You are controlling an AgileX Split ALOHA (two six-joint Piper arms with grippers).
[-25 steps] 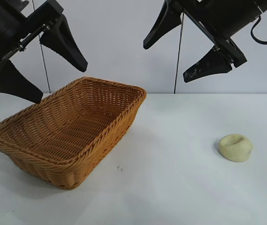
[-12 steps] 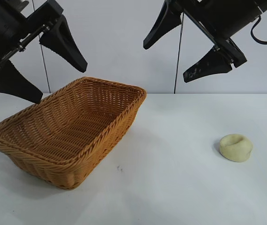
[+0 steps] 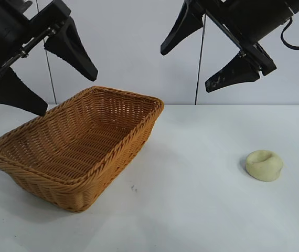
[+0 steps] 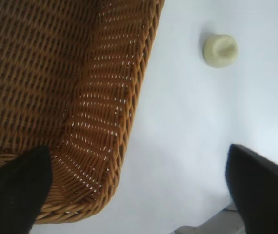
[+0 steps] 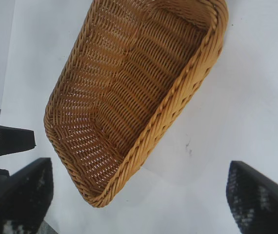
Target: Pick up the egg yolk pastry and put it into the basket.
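Below the left gripper (image 3: 68, 93), which hangs above the table with its black fingers spread wide and nothing between them, sits the basket (image 3: 81, 144), its woven floor bare. To the right of the basket, beneath and slightly right of the right gripper (image 3: 186, 71), also spread wide and holding nothing, the egg yolk pastry (image 3: 264, 165) rests on the white table (image 3: 191, 210), well apart from the basket. The left wrist view takes in both one corner of the basket (image 4: 95, 122) and the pastry (image 4: 220, 49); the right wrist view shows most of the basket (image 5: 139, 92) but not the pastry. A pale wall (image 3: 134, 47) stands behind the table, crossed by a thin dark vertical line (image 3: 199, 68).
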